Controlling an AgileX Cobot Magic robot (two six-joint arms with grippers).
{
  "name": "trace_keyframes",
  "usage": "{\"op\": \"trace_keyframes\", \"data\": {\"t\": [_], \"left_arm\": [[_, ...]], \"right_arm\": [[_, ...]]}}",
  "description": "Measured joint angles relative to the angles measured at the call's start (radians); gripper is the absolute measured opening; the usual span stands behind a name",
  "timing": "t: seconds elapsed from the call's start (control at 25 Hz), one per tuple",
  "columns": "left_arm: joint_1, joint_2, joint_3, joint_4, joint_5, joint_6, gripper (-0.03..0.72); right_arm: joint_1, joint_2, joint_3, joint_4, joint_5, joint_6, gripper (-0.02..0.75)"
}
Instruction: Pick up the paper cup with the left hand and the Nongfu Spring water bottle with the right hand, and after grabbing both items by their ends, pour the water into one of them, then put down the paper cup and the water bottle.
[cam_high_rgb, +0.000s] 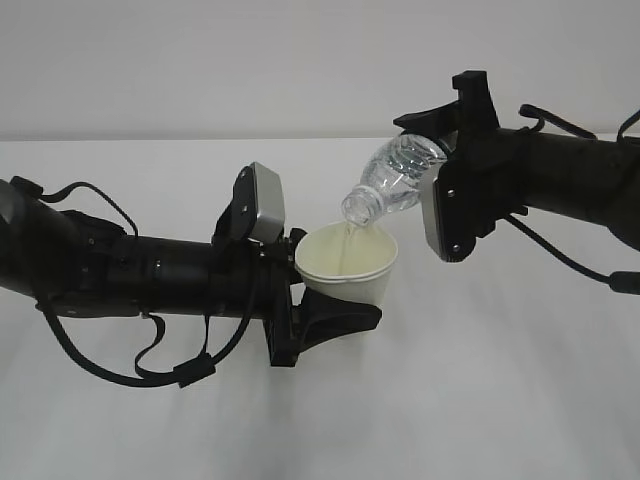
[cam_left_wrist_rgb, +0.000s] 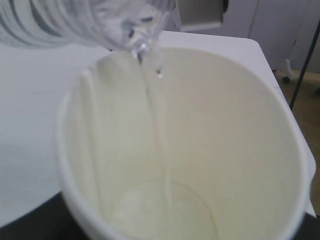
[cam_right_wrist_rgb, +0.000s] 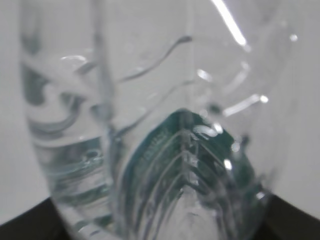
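While pouring: both items are held above the white table (cam_high_rgb: 520, 400).
Left claw (cam_high_rgb: 335, 318): closed around the small white paper cup (cam_high_rgb: 350, 268), upright to catch water (cam_left_wrist_rgb: 160, 150).
Right claw (cam_high_rgb: 450, 150): grips the clear ribbed plastic bottle (cam_high_rgb: 395, 180), mouth tilted down over the rim.

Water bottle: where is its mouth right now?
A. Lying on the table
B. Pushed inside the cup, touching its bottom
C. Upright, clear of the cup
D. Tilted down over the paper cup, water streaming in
D. The water bottle tilts mouth-down above the paper cup, and a thin stream of water runs into it.
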Motion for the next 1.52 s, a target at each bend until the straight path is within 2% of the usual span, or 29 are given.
{"op": "trace_keyframes", "data": {"t": [1.52], "left_arm": [[0.000, 0.000, 0.000, -0.010, 0.020, 0.000, 0.471]], "right_arm": [[0.000, 0.000, 0.000, 0.002, -0.009, -0.006, 0.466]]}}
